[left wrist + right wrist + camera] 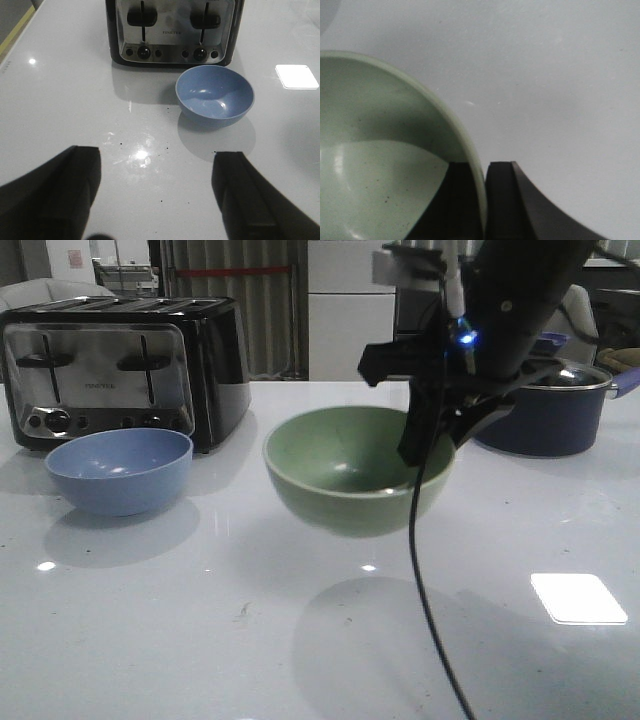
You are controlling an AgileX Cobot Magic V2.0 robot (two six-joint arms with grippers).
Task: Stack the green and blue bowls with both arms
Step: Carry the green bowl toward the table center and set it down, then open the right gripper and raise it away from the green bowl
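Black cable (pixel 425 570) hangs nearest the front camera, dropping from the right arm (pixel 520 300) down past the green bowl (pixel 345 475) toward the lower edge of the view. That bowl sits in the air above the white desk (pixel 150 640), its shadow lying on the surface beneath it, and it tilts a little with the held side lower. The right gripper (pixel 425 445) is clamped on the bowl's rim at the side nearest the arm; in the right wrist view one finger (pixel 447 205) lies inside the pale green wall (pixel 380 150) and the other outside, the rim pinched between them with almost no gap.

To the left, well apart from the green bowl, the blue bowl (pixel 120 470) rests upright on the desk just in front of the black-and-chrome toaster (pixel 120 365). In the left wrist view the left gripper (pixel 155 195) stands spread wide and holds nothing, its two dark fingers (pixel 60 195) over bare desk, with the blue bowl (pixel 215 97) and the toaster (pixel 172 32) beyond them. A dark navy pot (pixel 550 405) stands at the far right of the desk, behind the right arm. A bright rectangle of reflected light (pixel 580 598) lies on the desk at the right.
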